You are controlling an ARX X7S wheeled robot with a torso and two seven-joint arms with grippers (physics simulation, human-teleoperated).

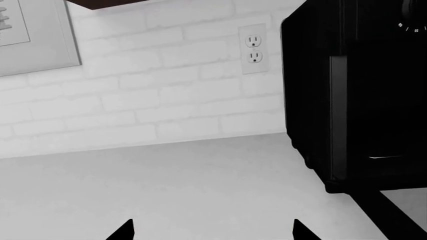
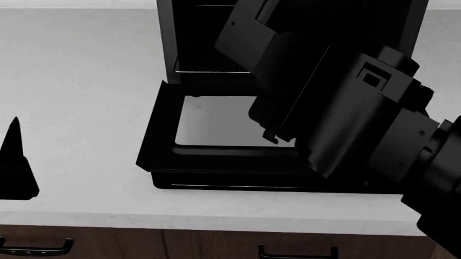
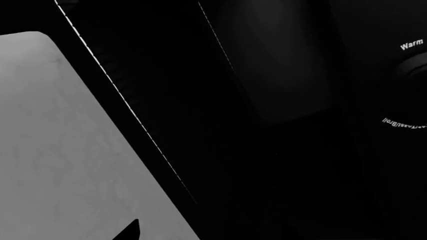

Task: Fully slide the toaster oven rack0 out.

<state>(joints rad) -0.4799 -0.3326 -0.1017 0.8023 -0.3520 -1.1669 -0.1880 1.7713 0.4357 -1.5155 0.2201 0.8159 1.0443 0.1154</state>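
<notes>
The black toaster oven (image 2: 189,32) stands at the back of the counter. Its door (image 2: 162,140) lies open and flat, with a grey glass pane (image 2: 216,121). A thin pale edge low in the cavity (image 2: 212,71) looks like rack0's front, set inside the oven. My right arm (image 2: 346,108) reaches over the door toward the cavity. My right gripper (image 3: 213,234) hangs over the door frame; one fingertip (image 3: 130,231) shows far out to the side, the other is lost against black. My left gripper (image 1: 212,232) is open and empty over the bare counter, left of the oven (image 1: 353,100).
A white brick wall with a power outlet (image 1: 253,49) stands behind the counter (image 1: 167,185). The oven's control dials (image 3: 413,65) are near my right gripper. The counter's front edge and drawer handles (image 2: 297,253) lie below. My left fingertip (image 2: 14,162) shows at far left.
</notes>
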